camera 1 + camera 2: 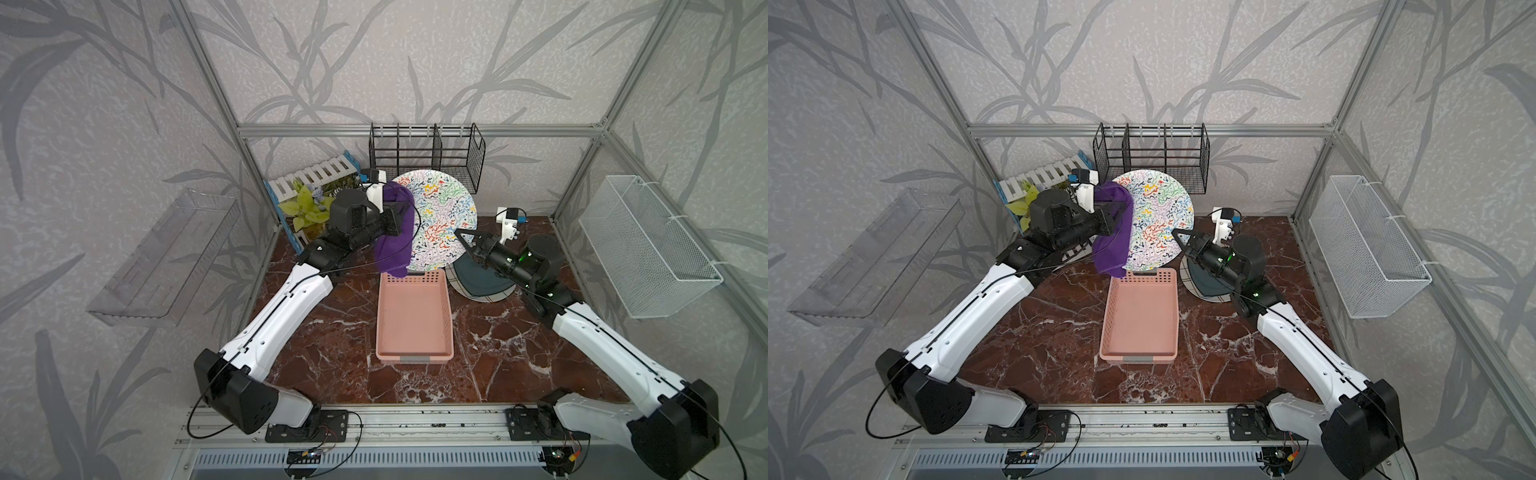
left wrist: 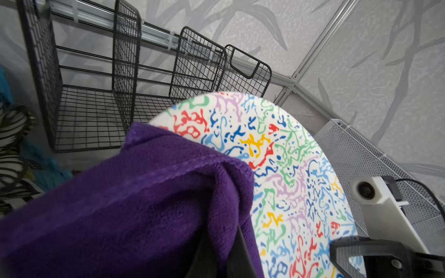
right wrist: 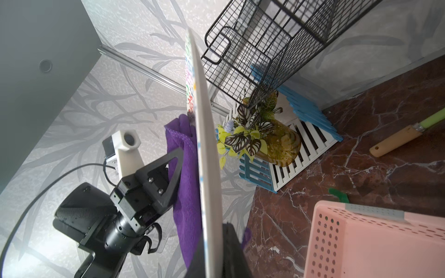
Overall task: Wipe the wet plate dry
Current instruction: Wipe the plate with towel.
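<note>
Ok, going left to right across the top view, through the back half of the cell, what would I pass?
clear wall shelf → potted plant → purple cloth → squiggle-patterned plate → white mesh basket

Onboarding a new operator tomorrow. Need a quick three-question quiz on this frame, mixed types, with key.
1. Which gripper clamps the rim of the squiggle-patterned plate?
2. The left gripper is shut on: A) purple cloth B) sponge C) spoon.
3. True or false: the plate lies flat in the pink basket.
Key: 1 right gripper; 2 A; 3 false, it is held up on edge, not lying in the pink basket.
</note>
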You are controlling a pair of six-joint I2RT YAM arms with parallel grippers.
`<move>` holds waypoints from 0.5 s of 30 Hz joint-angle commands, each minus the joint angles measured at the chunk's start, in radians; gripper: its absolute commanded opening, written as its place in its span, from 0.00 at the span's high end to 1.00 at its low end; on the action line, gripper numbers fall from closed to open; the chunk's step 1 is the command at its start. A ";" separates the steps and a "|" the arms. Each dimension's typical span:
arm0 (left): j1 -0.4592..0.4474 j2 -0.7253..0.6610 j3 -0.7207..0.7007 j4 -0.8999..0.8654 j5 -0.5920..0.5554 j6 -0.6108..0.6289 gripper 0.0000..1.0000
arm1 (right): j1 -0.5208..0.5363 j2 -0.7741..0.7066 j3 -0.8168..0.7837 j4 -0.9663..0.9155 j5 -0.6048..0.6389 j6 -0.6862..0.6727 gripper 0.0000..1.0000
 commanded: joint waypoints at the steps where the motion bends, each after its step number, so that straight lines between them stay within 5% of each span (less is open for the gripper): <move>1: -0.057 0.049 -0.025 -0.037 0.073 0.044 1.00 | 0.090 -0.046 0.049 0.140 -0.083 -0.065 1.00; 6: -0.154 0.108 0.007 -0.026 0.029 0.093 1.00 | 0.085 0.010 0.082 0.185 -0.014 -0.041 1.00; 11: 0.019 0.030 -0.061 0.049 -0.005 -0.059 1.00 | 0.053 0.003 0.064 0.197 -0.022 -0.022 1.00; 15: 0.053 0.008 -0.055 -0.033 -0.094 0.049 1.00 | 0.076 -0.026 0.042 0.129 -0.073 -0.065 1.00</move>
